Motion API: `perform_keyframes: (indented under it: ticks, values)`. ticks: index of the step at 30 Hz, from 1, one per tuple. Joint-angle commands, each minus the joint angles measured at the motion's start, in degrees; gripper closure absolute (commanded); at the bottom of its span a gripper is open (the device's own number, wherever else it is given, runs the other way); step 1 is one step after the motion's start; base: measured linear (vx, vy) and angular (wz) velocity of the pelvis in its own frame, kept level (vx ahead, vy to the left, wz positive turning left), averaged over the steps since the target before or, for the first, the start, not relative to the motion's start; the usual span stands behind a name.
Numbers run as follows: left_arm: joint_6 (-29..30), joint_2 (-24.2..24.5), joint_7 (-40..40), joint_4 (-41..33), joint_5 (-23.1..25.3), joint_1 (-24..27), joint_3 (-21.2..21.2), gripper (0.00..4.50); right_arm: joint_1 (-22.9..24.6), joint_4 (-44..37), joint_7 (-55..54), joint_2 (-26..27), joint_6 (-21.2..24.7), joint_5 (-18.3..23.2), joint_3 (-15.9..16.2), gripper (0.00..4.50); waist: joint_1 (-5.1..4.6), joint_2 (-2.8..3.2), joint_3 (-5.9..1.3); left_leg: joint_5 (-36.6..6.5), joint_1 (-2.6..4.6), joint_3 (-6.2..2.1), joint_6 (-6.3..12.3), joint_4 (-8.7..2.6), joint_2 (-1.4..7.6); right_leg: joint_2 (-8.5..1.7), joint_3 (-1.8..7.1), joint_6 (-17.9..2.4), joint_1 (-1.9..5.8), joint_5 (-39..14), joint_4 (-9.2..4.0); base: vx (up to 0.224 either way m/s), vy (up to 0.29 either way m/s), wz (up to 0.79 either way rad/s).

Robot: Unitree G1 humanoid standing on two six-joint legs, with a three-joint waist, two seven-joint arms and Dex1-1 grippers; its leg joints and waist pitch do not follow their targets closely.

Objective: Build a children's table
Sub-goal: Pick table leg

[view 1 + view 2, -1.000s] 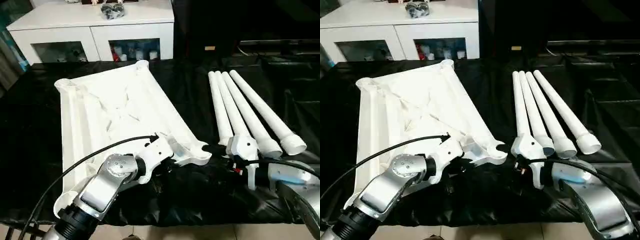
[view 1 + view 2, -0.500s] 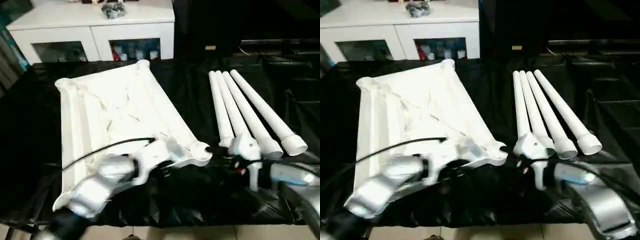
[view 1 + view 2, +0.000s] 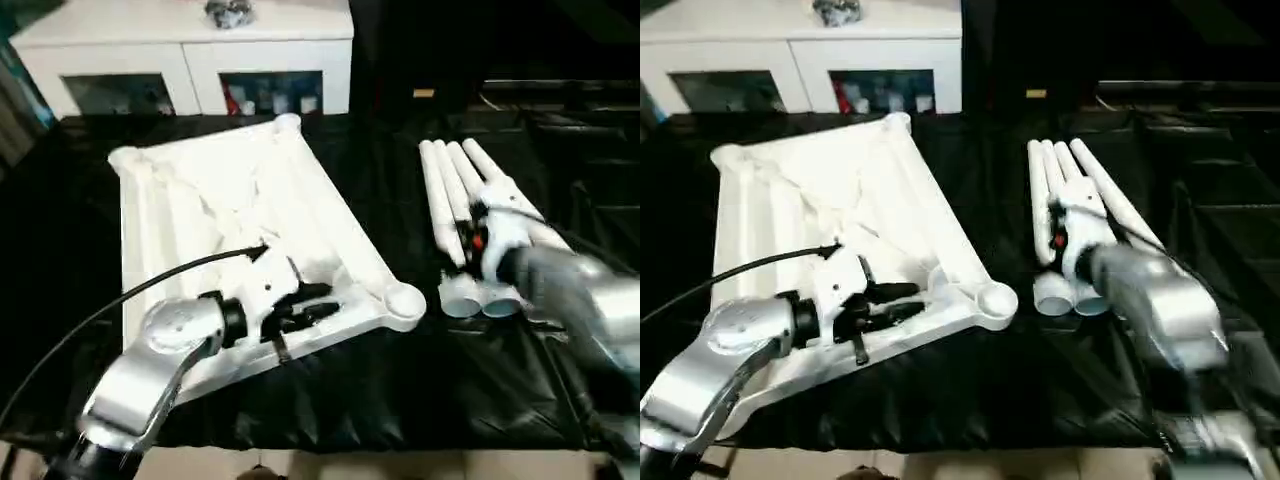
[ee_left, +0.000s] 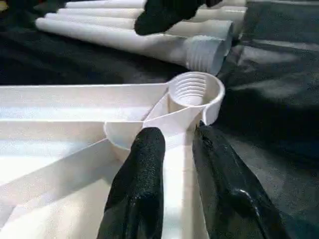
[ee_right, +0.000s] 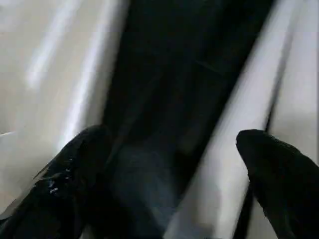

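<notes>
Black cloth covers the desk (image 3: 400, 400); nearest, the left hand (image 3: 322, 303) has slackened, fingers narrowly apart astride a rib of the upturned top (image 3: 200, 200) near its corner socket (image 4: 195, 90). Beyond, the right hand (image 5: 169, 164) has swung, spread wide, over the legs (image 3: 445, 190), apparently to pick one.

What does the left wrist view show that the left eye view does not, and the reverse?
Left wrist view: screw threads inside the round corner socket, and the left gripper open astride a rib. Left eye view: the white glass-doored cabinet. Both: the white ribbed plastic tabletop and the white round tapered legs.
</notes>
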Motion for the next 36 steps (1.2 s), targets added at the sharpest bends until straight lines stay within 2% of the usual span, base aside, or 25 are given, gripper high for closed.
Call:
perform_keyframes:
  ticks: [1,2,3,4,7,10,11,14,17,26,31,32,36]
  values:
    - [1.24,-0.07,0.97,-2.11,0.14,0.47,0.49,3.34,-2.31,3.72,-2.6,1.09,-0.09,-1.11,-0.96,0.0,0.46,-1.55,-4.06,7.5,0.75,-1.66,5.01,-4.1,4.84,-3.72,2.34,-18.26,2.4,9.37,-2.09,0.0,0.0,0.0]
    - [1.72,-0.17,1.28,-2.75,0.05,0.58,0.43,3.34,-3.85,6.22,-3.74,1.91,-0.31,-1.77,-0.99,0.0,0.68,-1.75,-4.27,9.61,0.56,-1.56,6.15,-3.81,4.67,-3.67,2.29,-18.64,2.29,11.5,-1.7,0.0,0.0,0.0]
    - [1.72,-0.17,1.28,-2.75,0.05,0.58,0.43,3.34,-3.85,6.22,-3.74,1.91,-0.31,-1.77,-0.99,0.0,0.81,-1.67,-4.19,10.02,0.41,-1.52,6.59,-3.75,4.62,-3.68,2.29,-18.69,2.23,11.74,-1.64,0.0,0.0,0.0]
    - [2.22,-0.18,1.46,-3.39,-0.35,0.71,0.41,3.34,-5.68,9.51,-4.78,2.71,-1.18,-2.6,-0.69,0.0,1.07,-1.76,-4.0,9.06,0.43,-1.34,6.97,-3.73,4.74,-3.73,2.3,-18.74,2.03,10.49,-1.8,0.0,0.0,0.0]
    - [2.26,0.04,1.74,-3.68,-0.07,0.86,0.22,3.34,-7.33,12.47,-5.22,3.37,-1.5,-3.43,-0.15,0.0,1.28,-1.92,-3.79,6.09,0.5,-1.21,6.32,-3.94,4.94,-3.79,2.29,-18.86,2.01,6.64,-2.04,0.0,0.0,0.0]
    - [2.52,0.24,1.83,-3.94,-0.23,0.95,0.13,3.34,-8.74,15.17,-5.65,3.92,-1.52,-4.27,0.45,0.0,1.38,-1.85,-3.55,2.54,0.73,-0.96,4.44,-4.26,5.18,-3.68,2.34,-18.16,1.83,2.91,-2.28,0.0,0.0,0.0]
    - [2.77,0.43,1.88,-4.09,-0.35,0.94,0.0,3.34,-9.73,17.15,-7.07,4.36,-2.03,-5.17,0.47,0.0,1.44,-1.65,-3.6,1.88,0.77,-0.95,3.57,-4.33,5.17,-3.63,2.3,-18.04,1.81,2.28,-2.24,0.0,0.0,0.0]
    - [3.4,0.63,2.02,-4.52,-0.56,0.97,-0.09,3.34,-11.56,20.95,-8.74,5.52,-3.46,-5.38,-0.56,0.0,1.3,-1.74,-3.5,0.34,0.72,-0.88,1.85,-4.54,5.07,-3.55,2.3,-17.72,1.84,1.48,-2.35,0.0,0.0,0.0]
    - [3.63,0.93,1.92,-4.57,-0.5,1.0,-0.29,3.34,-12.53,22.92,-9.2,5.93,-4.12,-5.95,-0.81,0.0,1.36,-1.66,-3.51,-0.42,0.69,-0.87,1.21,-4.61,5.08,-3.51,2.3,-17.27,1.9,1.77,-2.4,0.0,0.0,0.0]
    - [4.29,1.71,1.45,-4.96,-1.15,0.94,-0.68,3.34,-14.19,28.2,-9.45,6.61,-5.26,-6.33,-1.5,0.0,1.47,-1.66,-3.7,0.29,0.56,-0.87,1.4,-4.46,4.98,-3.47,2.2,-17.41,1.95,3.21,-2.15,0.0,0.0,0.0]
    - [4.64,2.39,1.05,-5.41,-1.29,1.06,-1.09,3.34,-15.11,30.97,-9.53,6.69,-4.38,-6.69,-1.25,0.0,1.55,-1.62,-3.75,0.66,0.53,-0.88,1.68,-4.41,4.95,-3.45,2.13,-17.68,2.02,3.57,-2.08,0.0,0.0,0.0]
    - [4.74,2.45,1.01,-5.59,-1.36,1.17,-1.19,3.34,-15.24,31.51,-9.57,6.82,-4.16,-6.53,-1.55,0.0,1.57,-1.8,-3.72,0.81,0.53,-0.82,1.77,-4.41,4.98,-3.43,2.14,-17.75,2.0,3.73,-2.12,0.0,0.0,0.0]
    - [5.04,3.01,0.75,-5.89,-1.45,1.25,-1.76,3.34,-16.34,34.41,-9.49,6.9,-3.72,-6.94,-1.33,0.0,1.69,-1.67,-3.74,0.66,0.57,-0.82,1.63,-4.39,4.95,-3.42,2.1,-17.85,1.96,3.26,-2.06,0.0,0.0,0.0]
